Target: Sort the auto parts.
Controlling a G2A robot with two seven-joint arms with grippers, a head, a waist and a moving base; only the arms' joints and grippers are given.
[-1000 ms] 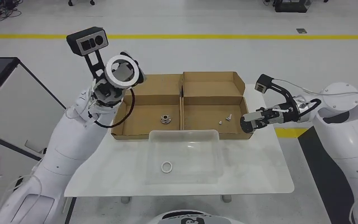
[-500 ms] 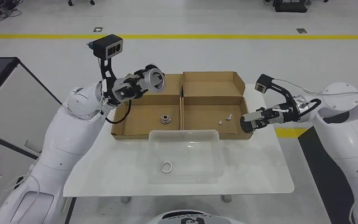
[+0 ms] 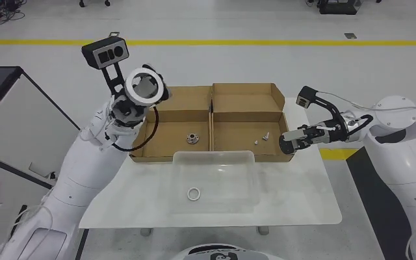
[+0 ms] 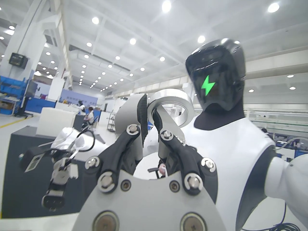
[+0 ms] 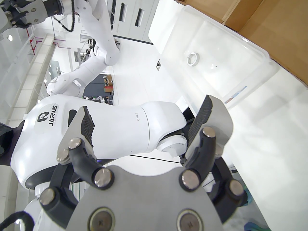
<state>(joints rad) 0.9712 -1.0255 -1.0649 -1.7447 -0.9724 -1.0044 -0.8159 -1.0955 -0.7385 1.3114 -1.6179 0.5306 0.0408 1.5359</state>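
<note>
There are two end effectors. The left end effector [image 4: 149,115] is clamped on the one large metal ring [image 4: 185,106], one finger inside the hoop and one outside its wall. It is held high in the air, up near the robot's head. The right end effector [image 5: 146,109] has its fingers spread wide and holds nothing.

Two cardboard boxes sit side by side on the desk [image 3: 312,195]. The left box [image 3: 162,107] lies below and just inward of the left end effector. The right box [image 3: 247,97] has its outer wall just in front of the right end effector's fingertips. One flanged metal part [image 3: 192,138] rests in the left box. Two small pale pieces [image 3: 265,137] lie in the right box near the right end effector, and they are too small to tell what kind of part they are. One clear bin [image 3: 214,156] stands on the robot's side of both boxes, and in it is one small white ring [image 3: 194,193], well apart from both end effectors.

Half a second ago the left end effector held the large ring tilted over the left box's far wall. It has since swung outward, and the hoop now faces the top camera. The right end effector and all the loose parts have stayed where they were.
</note>
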